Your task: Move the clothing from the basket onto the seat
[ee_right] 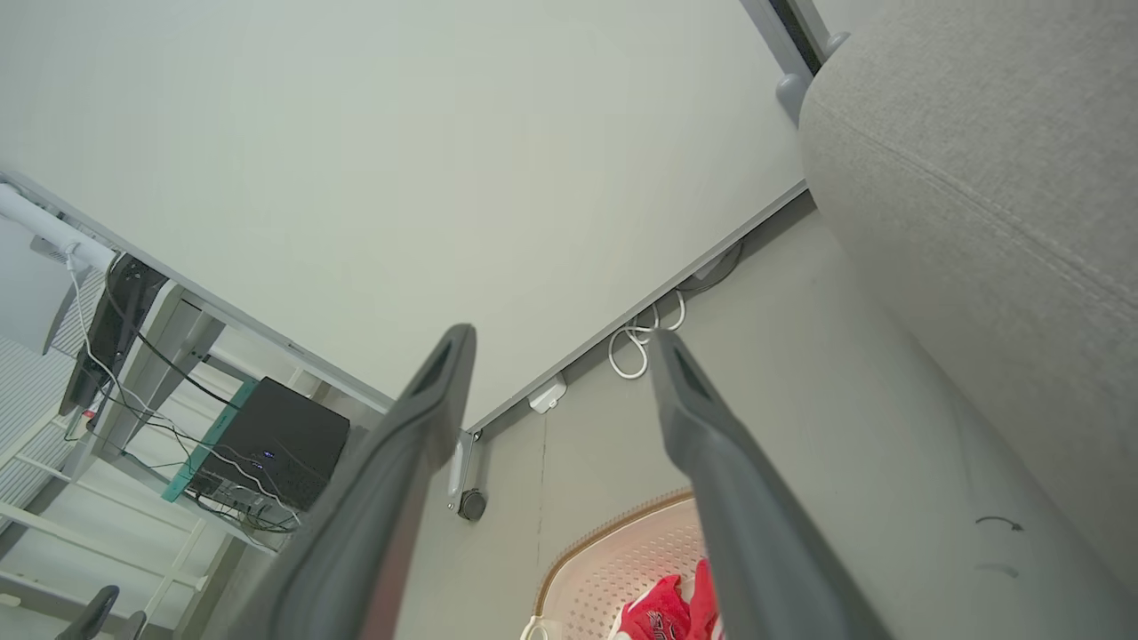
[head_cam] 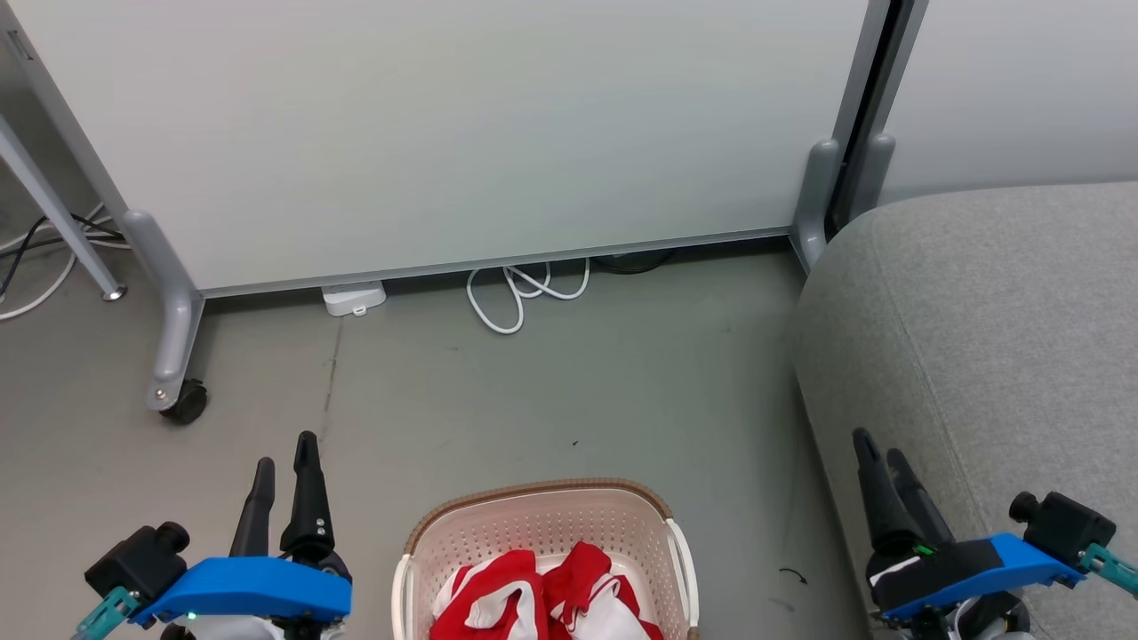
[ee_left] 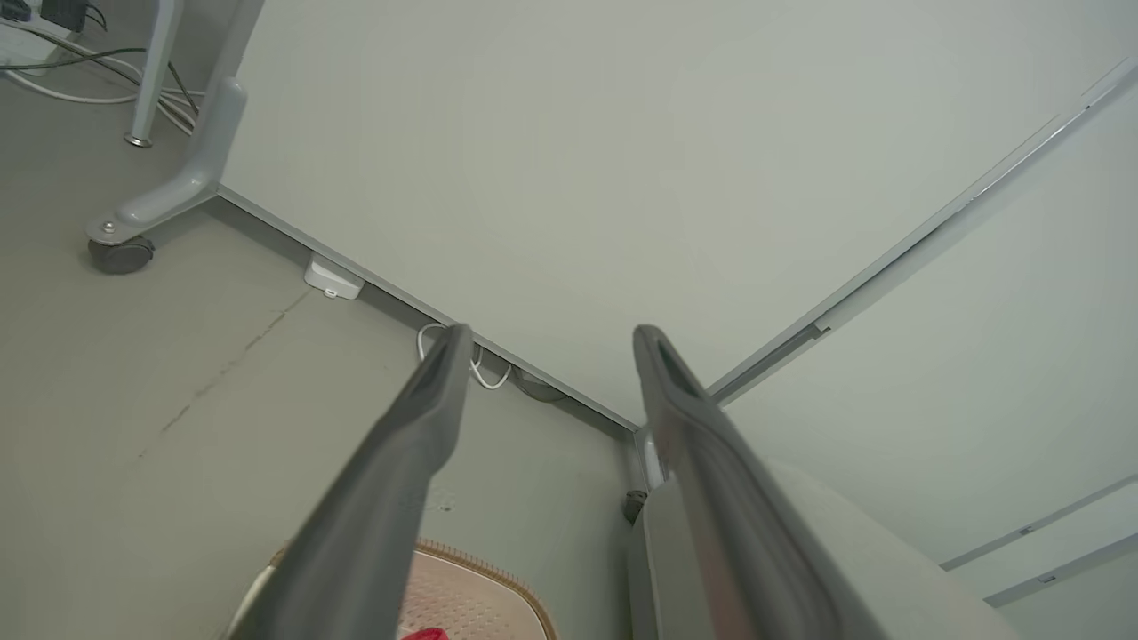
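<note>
Left end effector (head_cam: 285, 449) gaping, red-white clothing (head_cam: 498, 597) bunched in basket (head_cam: 533, 488)

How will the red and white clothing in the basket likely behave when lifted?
The clothing lies crumpled in soft folds, so it will probably hang limp from a pinch. It looks thin, so likely light. The pieces are bunched together in the basket, so one may drag another up.

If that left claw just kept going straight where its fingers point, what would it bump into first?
Probably the white partition panel, low near its bottom edge. Nothing shows between it and the left gripper, though depth is unclear; it might touch the floor first.
</note>
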`<state>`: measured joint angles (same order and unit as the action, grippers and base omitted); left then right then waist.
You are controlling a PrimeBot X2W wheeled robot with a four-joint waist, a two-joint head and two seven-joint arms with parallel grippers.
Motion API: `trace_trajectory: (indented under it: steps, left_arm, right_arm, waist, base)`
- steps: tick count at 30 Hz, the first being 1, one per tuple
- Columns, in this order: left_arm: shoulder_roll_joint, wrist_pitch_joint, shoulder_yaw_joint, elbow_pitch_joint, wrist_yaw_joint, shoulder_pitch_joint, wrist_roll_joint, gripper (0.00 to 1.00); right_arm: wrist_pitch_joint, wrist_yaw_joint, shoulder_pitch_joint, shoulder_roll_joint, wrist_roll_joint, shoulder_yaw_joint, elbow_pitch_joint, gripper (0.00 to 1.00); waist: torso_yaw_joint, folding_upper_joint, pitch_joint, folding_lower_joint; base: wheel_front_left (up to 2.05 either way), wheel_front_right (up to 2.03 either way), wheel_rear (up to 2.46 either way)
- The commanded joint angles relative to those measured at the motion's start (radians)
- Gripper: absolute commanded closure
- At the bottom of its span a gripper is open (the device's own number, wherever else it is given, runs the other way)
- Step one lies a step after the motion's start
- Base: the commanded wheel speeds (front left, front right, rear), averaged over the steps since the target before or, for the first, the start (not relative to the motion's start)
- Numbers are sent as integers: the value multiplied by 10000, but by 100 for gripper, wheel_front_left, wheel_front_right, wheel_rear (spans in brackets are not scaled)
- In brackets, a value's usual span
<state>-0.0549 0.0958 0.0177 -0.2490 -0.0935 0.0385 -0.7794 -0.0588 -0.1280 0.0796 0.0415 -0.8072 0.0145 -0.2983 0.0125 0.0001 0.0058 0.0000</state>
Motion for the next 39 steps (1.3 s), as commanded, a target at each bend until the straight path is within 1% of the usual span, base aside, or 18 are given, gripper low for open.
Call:
trace_trajectory:
  steps: [1, 18, 39]
  left_arm:
    - [-81, 103, 58, 96, 14, 120, 354, 0]
    - [-161, 587, 298, -87, -29, 195, 2291, 0]
    - [-142, 1058, 440, -278, -15, 133, 3953, 0]
  right_arm:
    - [-87, -26, 246, 71, 345, 33, 163, 0]
    - [-329, -27, 337, 87, 2131, 64, 118, 0]
    - [-616, -31, 322, 101, 3919, 117, 0, 0]
  waist:
    - [7, -1, 6, 0]
    - [31, -1, 70, 0]
    - [49, -1, 97, 0]
  base:
    - [0, 0, 0]
    - [0, 0, 0]
    - [0, 0, 0]
